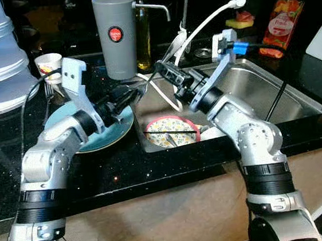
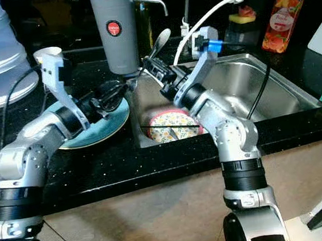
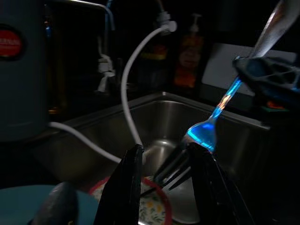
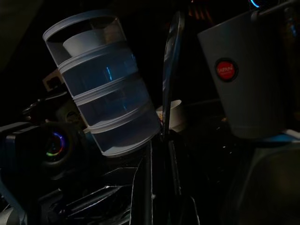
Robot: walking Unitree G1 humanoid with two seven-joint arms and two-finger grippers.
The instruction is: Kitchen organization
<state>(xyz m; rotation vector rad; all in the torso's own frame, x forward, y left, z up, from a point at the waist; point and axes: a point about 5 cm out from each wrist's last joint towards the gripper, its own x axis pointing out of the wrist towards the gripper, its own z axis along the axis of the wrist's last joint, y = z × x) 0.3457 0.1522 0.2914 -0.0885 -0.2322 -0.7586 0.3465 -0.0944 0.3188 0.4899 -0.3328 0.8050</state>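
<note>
Widest of all, a black speckled stone counter (image 1: 155,173), with a stainless steel sink (image 1: 272,86) sunk into it on the robot's right; behind the sink's left corner, a tall grey cylindrical canister (image 1: 117,39) with a red badge; on the counter just left of the sink, a round teal ceramic plate (image 1: 108,137); down in the basin, a smaller round plate with a yellow floral pattern and red rim (image 1: 171,131).

Above the sink's left edge, both arms reaching toward each other; right gripper (image 1: 167,72) clamped on the middle of a long silver metal fork (image 3: 206,131), handle end rising toward the faucet, tines slanting down toward the left arm; long axis thus steeply tilted, running from upper back to lower front-left.

Left gripper (image 3: 164,159) with fingers apart, straddling the tines; one finger looks to touch the fork's neck, the other stands a little off; no squeeze visible.

Likely a hand-over: fork already between the left fingers, so closing on the neck across the long axis seems the thing needed, then release by the right; risk of slipping on the narrow tines.
</note>
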